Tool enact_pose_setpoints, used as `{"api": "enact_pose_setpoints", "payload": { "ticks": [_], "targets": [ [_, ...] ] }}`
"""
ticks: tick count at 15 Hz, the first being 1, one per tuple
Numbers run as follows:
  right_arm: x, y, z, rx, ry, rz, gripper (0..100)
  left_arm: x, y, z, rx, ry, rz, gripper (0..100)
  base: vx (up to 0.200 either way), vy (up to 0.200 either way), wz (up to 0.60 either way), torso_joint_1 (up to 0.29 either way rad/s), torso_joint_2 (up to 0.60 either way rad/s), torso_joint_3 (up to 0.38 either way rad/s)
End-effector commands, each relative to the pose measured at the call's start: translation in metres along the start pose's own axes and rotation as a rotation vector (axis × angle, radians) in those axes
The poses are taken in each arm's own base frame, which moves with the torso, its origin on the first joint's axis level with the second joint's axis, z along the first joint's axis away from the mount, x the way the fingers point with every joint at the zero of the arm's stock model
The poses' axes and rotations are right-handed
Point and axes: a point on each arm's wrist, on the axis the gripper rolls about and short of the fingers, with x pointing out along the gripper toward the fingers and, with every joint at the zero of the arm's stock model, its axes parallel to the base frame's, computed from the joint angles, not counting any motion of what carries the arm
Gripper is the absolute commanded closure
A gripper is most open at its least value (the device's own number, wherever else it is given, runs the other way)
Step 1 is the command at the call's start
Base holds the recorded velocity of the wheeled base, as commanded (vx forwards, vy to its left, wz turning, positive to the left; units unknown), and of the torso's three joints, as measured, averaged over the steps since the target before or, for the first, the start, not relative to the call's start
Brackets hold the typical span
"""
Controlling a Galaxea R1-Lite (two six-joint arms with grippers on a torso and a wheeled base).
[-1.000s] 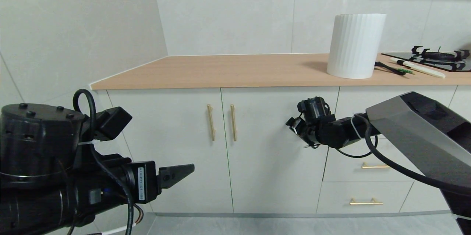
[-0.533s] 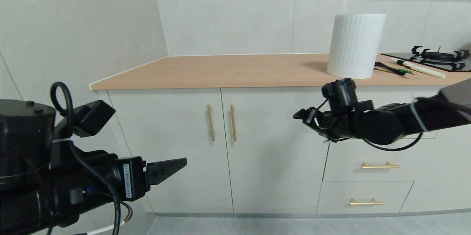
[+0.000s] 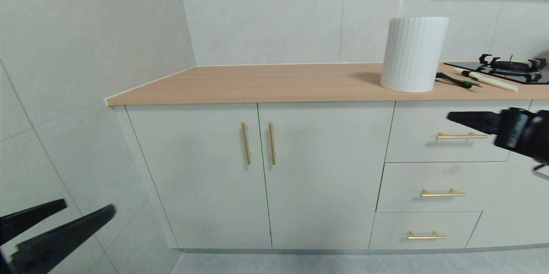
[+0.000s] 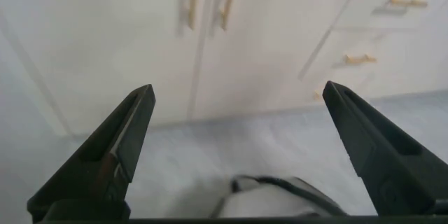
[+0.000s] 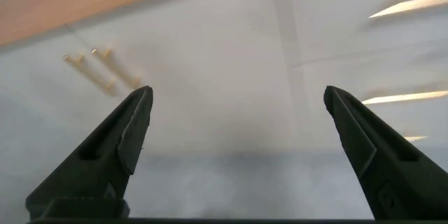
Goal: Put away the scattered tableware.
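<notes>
Room: tiled kitchen corner, with a wooden tabletop (image 3: 266, 81) over white cabinets.
Cabinets: double doors (image 3: 300, 175) at 6 o'clock, their gold handles (image 3: 258, 143) side by side; three drawers (image 3: 441, 179) stacked at 4 o'clock.
Holder: white ribbed cylinder (image 3: 414, 53), upright on the tabletop at 1 o'clock.
Tableware: a black-handled utensil (image 3: 452, 79) and a long white utensil (image 3: 487, 80) lie flat on the tabletop at 2 o'clock, just beside the cylinder, between it and the stove (image 3: 512, 66). A small green piece (image 3: 472, 83) lies between them. Their kinds cannot be told.
Left tool (image 3: 88, 205): low at 8 o'clock, below tabletop height and well apart from the tableware. The left wrist view (image 4: 236, 89) shows its jaws spread wide with nothing between them.
Right tool (image 3: 454, 116): at 3 o'clock, before the top drawer. The right wrist view (image 5: 236, 91) shows its jaws wide apart and empty.
</notes>
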Motion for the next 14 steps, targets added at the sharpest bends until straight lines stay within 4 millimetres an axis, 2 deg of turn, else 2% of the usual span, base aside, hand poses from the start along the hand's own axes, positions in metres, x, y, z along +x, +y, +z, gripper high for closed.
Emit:
{"api": "enact_pose_setpoints", "payload": {
  "ticks": [1, 2, 3, 4, 5, 7, 10, 12, 13, 14],
  "targets": [
    [-0.121, -0.037, -0.026, -0.152, -0.277, -0.058, 0, -0.085, 0.014, -0.037, 0.089, -0.25, 0.033, 0, 0.0, 0.0, 0.0, 0.0, 0.0, 0.0],
    [-0.139, -0.041, -0.036, -0.186, -0.3, -0.062, 0, -0.094, 0.015, -0.045, 0.108, -0.275, 0.078, 0, 0.0, 0.0, 0.0, 0.0, 0.0, 0.0],
    [-0.171, -0.049, -0.054, -0.237, -0.321, -0.076, 0, -0.106, 0.014, -0.059, 0.142, -0.304, 0.139, 0, 0.0, 0.0, 0.0, 0.0, 0.0, 0.0],
    [-0.183, -0.051, -0.061, -0.248, -0.323, -0.082, 0, -0.111, 0.014, -0.064, 0.156, -0.315, 0.151, 0, 0.0, 0.0, 0.0, 0.0, 0.0, 0.0],
    [-0.213, -0.06, -0.082, -0.269, -0.325, -0.101, 0, -0.119, 0.015, -0.075, 0.187, -0.323, 0.186, 0, 0.0, 0.0, 0.0, 0.0, 0.0, 0.0],
    [-0.23, -0.069, -0.104, -0.258, -0.328, -0.184, 0, -0.12, 0.016, -0.074, 0.17, -0.336, 0.314, 0, 0.0, 0.0, 0.0, 0.0, 0.0, 0.0],
    [-0.226, -0.071, -0.114, -0.231, -0.318, -0.373, 0, -0.118, 0.011, -0.078, 0.171, -0.339, 0.409, 0, 0.0, 0.0, 0.0, 0.0, 0.0, 0.0],
    [-0.223, -0.069, -0.126, -0.23, -0.318, -0.447, 0, -0.118, 0.009, -0.088, 0.173, -0.352, 0.452, 0, 0.0, 0.0, 0.0, 0.0, 0.0, 0.0],
    [-0.212, -0.072, -0.144, -0.23, -0.273, -0.479, 0, -0.111, 0.011, -0.103, 0.198, -0.332, 0.496, 0, 0.0, 0.0, 0.0, 0.0, 0.0, 0.0],
    [-0.204, -0.076, -0.151, -0.229, -0.248, -0.488, 0, -0.103, 0.016, -0.113, 0.203, -0.296, 0.502, 0, 0.0, 0.0, 0.0, 0.0, 0.0, 0.0]
  ]
}}
